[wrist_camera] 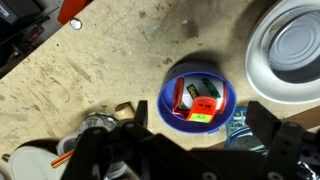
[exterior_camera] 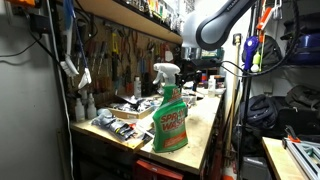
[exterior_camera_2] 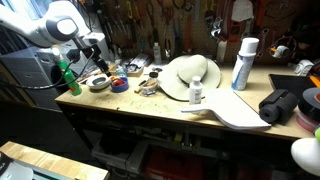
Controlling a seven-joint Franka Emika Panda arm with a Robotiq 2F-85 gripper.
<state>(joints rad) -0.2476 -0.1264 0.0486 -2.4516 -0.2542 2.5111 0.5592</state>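
In the wrist view a blue bowl sits on the wooden workbench and holds a red tape dispenser with a green label. My gripper is open above it, with one dark finger on each side of the bowl and not touching it. In an exterior view the gripper hangs above the blue bowl at the bench's end. In the exterior view from the bench's end, the gripper is beyond a green spray bottle.
A white bowl lies beside the blue one, also in an exterior view. On the bench are a straw hat, a white spray can, a small white bottle and a white board. Tools hang on the back wall.
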